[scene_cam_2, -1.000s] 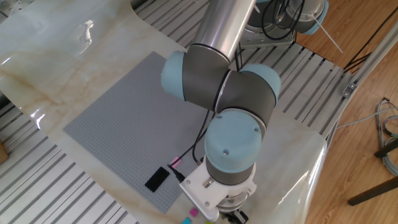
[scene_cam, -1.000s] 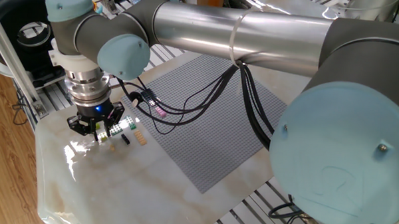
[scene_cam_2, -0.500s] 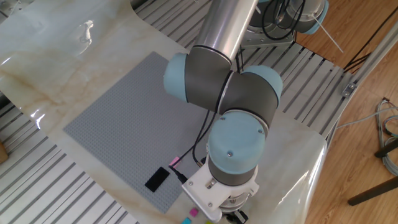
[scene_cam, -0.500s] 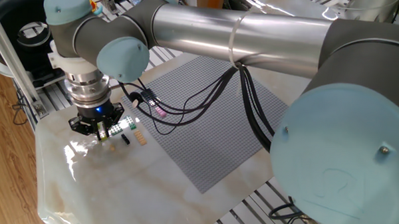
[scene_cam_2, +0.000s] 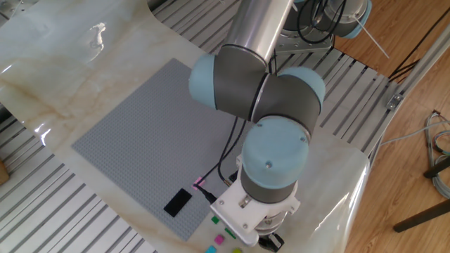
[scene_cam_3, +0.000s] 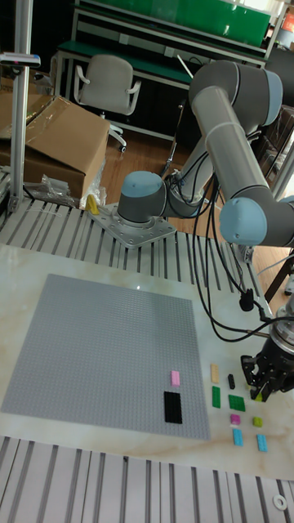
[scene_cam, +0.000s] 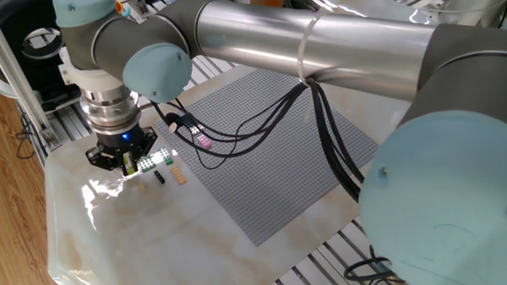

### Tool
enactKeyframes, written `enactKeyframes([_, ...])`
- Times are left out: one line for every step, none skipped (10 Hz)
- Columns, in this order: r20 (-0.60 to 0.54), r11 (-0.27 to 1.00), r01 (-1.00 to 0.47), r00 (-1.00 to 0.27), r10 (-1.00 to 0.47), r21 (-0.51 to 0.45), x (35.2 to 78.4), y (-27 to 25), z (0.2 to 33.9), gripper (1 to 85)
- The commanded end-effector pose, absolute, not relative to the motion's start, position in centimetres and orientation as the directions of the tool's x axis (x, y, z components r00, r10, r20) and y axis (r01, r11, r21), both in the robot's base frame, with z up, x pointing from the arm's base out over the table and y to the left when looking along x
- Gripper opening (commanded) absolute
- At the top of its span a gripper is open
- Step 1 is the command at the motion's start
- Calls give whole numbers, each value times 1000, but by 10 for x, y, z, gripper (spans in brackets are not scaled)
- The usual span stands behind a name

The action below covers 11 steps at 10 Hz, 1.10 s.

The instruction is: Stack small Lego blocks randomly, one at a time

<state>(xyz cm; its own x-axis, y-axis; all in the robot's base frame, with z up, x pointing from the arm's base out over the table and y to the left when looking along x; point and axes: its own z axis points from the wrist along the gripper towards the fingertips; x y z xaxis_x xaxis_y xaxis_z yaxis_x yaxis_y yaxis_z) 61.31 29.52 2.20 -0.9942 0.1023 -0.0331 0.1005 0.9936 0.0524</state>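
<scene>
My gripper [scene_cam: 129,165] hangs just above the marble at the table's left corner, shut on a small yellow-green Lego block [scene_cam: 131,164] that shows between its fingers. In the tall fixed view the gripper [scene_cam_3: 262,391] is right of the loose blocks: tan [scene_cam_3: 216,373], black [scene_cam_3: 231,380], two green [scene_cam_3: 216,397], pink [scene_cam_3: 235,419], yellow-green [scene_cam_3: 257,422] and two cyan [scene_cam_3: 238,437]. The other fixed view shows green blocks [scene_cam_2: 215,219] and a pink one [scene_cam_2: 219,239] beside the wrist; the fingers are hidden there.
The large grey baseplate [scene_cam: 269,177] fills the table's middle, with a pink brick [scene_cam_3: 174,377] and a flat black piece [scene_cam_3: 172,406] near its corner. Black cables [scene_cam: 237,129] trail over it. The table edge and aluminium rails are close behind the gripper.
The gripper has risen a little off the marble with the yellow-green block in it. In the other fixed view the wrist has shifted right, uncovering green blocks.
</scene>
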Motion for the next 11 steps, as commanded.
enactKeyframes([-9, 993, 71, -997, 72, 98, 603, 308, 36, 13])
enactKeyframes([-24, 989, 77, -996, 81, 126, 608, 314, 37, 13])
enactKeyframes([-72, 993, 70, -994, 77, 92, 619, 305, 36, 13])
enactKeyframes([-106, 994, 96, -989, 101, 53, 628, 293, 36, 13])
enactKeyframes([-112, 993, 112, -987, 116, 35, 629, 288, 36, 13])
enactKeyframes([-112, 994, 109, -988, 110, 13, 628, 282, 36, 13])
enactKeyframes([-101, 996, 88, -991, 89, 13, 625, 279, 38, 13])
enactKeyframes([-80, 998, 55, -995, 57, 24, 617, 263, 47, 13])
enactKeyframes([-67, 1000, 3, -998, 4, 17, 611, 239, 57, 13])
enactKeyframes([-58, 998, -55, -997, -54, 13, 607, 211, 64, 13])
enactKeyframes([-63, 998, -59, -996, -57, 36, 606, 210, 65, 13])
